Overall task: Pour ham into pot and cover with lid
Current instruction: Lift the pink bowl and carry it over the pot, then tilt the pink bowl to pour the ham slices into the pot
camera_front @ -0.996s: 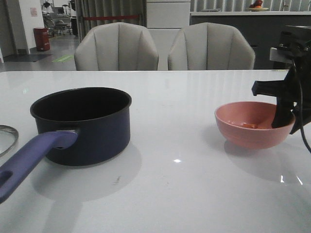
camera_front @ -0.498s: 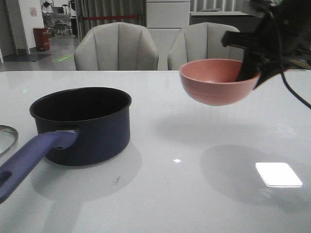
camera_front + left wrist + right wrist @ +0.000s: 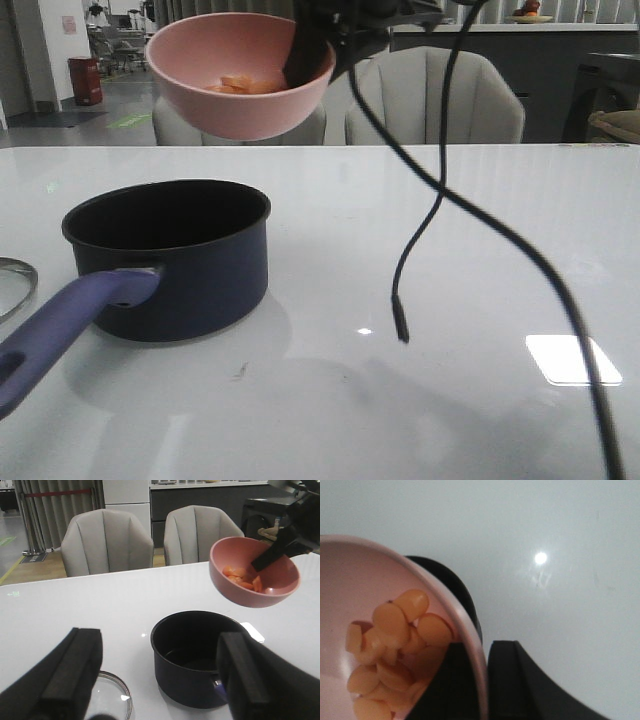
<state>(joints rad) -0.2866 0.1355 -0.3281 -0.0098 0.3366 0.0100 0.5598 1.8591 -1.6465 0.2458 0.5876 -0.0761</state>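
Note:
My right gripper (image 3: 318,52) is shut on the rim of the pink bowl (image 3: 225,95) and holds it tilted high above the pot (image 3: 190,265). Orange-pink ham chunks (image 3: 240,84) lie in the bowl; they also show in the right wrist view (image 3: 395,640) and in the left wrist view (image 3: 242,577). The dark navy pot with black inside stands on the table, its purple-blue handle (image 3: 60,330) pointing toward me. The glass lid (image 3: 110,700) lies flat beside the pot; only its rim (image 3: 12,285) shows at the front view's left edge. My left gripper (image 3: 160,680) is open and empty, on the near side of pot and lid.
The white table (image 3: 450,400) carries a bright light reflection (image 3: 565,358). A black cable (image 3: 420,230) hangs from the right arm down over the table. Two grey chairs (image 3: 435,100) stand behind the far edge.
My right gripper has lifted the pink bowl from the table at the right, carried it left and up, and now holds it tilted above the pot. The pot and lid have not moved.

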